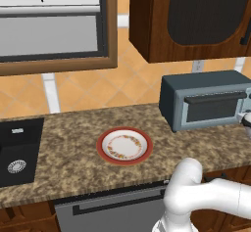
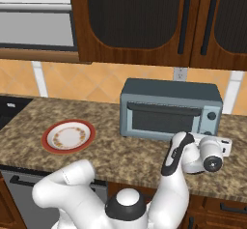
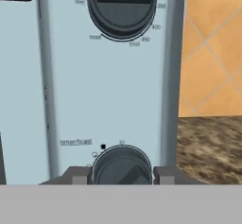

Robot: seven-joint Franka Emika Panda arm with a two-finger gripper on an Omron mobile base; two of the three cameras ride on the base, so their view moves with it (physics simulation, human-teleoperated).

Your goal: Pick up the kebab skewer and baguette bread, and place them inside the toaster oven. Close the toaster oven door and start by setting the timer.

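Boxy blue-grey toaster oven (image 2: 171,108) sits on the speckled brown granite counter (image 1: 73,128), far right, against the orange tiled wall. Its drop-down door with dark glass and dark bar handle (image 2: 164,115) is up and closed. The red-rimmed white plate (image 1: 124,146), left of the oven and well apart from it, is bare, so I judge skewer and baguette are loaded, though I can't see through the glass. That leaves only the timer.

White arm reaches forward and right, hand levelled at the control panel on the oven's right. In the hand view, the gripper (image 3: 122,175) has its two dark tips bracketing the lower dark round timer knob (image 3: 122,166), narrowly spread, right beside its rim. Can't tell if they pinch it yet. The upper temperature dial (image 3: 122,5) is untouched.
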